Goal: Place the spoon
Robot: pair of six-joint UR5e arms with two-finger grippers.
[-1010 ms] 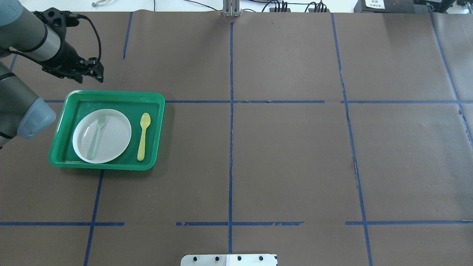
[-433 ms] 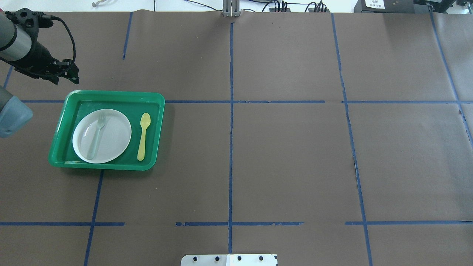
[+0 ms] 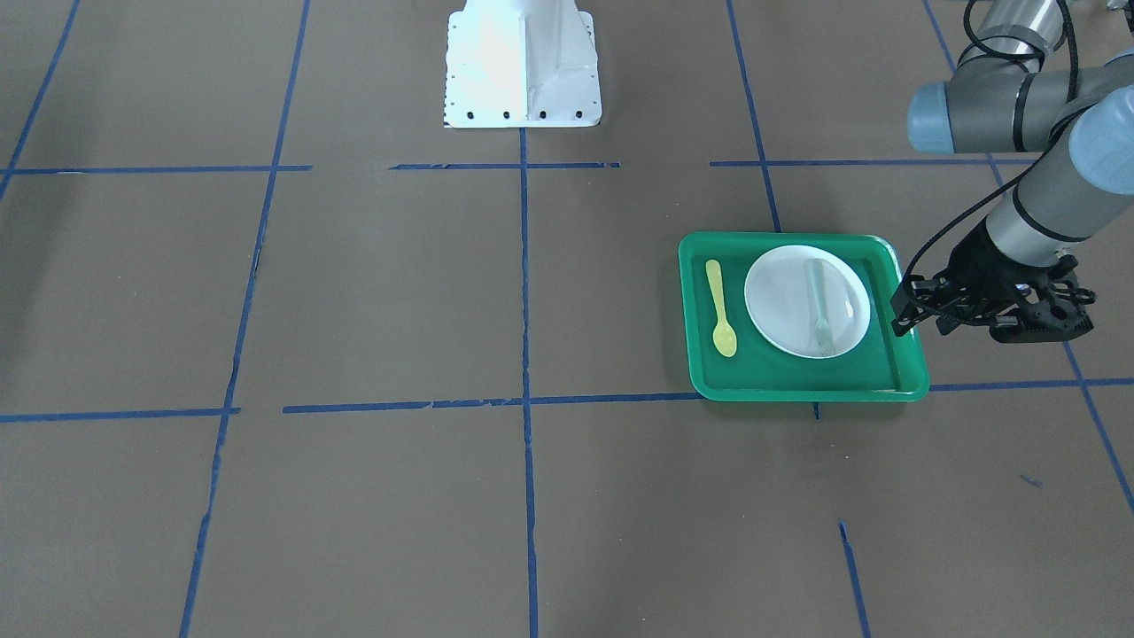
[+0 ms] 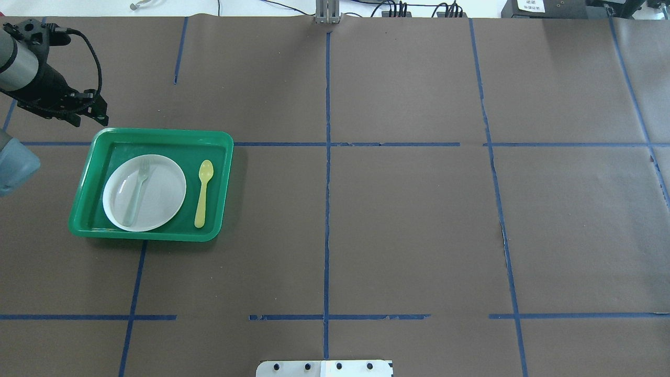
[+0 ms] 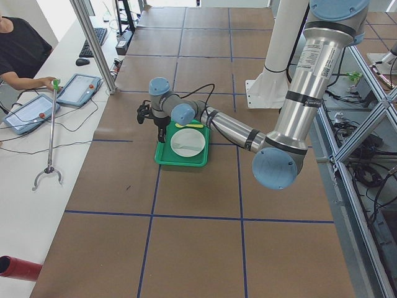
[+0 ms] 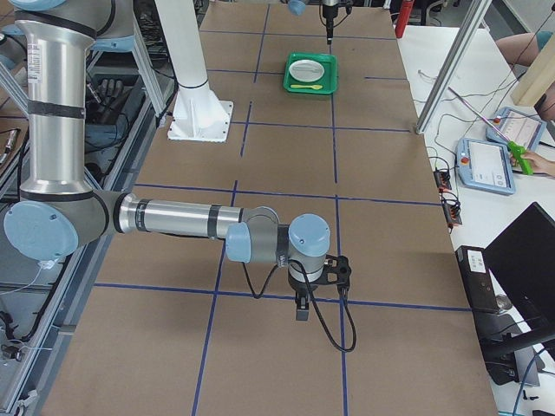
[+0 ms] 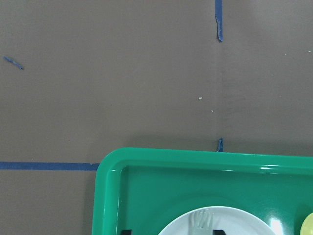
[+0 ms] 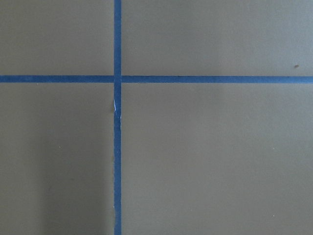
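The yellow spoon [image 4: 203, 192] lies in the green tray [image 4: 157, 135], to the right of the white plate [image 4: 162, 196], bowl end pointing away from the robot. It also shows in the front view [image 3: 720, 307]. My left gripper [image 4: 97, 112] hovers off the tray's far left corner, apart from the spoon; in the front view [image 3: 904, 315] it is by the tray's right rim. Its fingertips [image 7: 126, 231] stand apart in the left wrist view, open and empty. My right gripper [image 6: 301, 312] shows only in the exterior right view, far from the tray; I cannot tell its state.
A pale translucent fork [image 4: 137, 196] lies on the plate. Brown paper with blue tape lines [image 4: 327, 209] covers the table. The robot's white base [image 3: 523, 62] stands at the table's near edge. An operator [image 5: 18, 56] sits at a side desk.
My left arm has swung left and drawn back from the tray's far edge. The spoon, plate, fork and tray have not moved.
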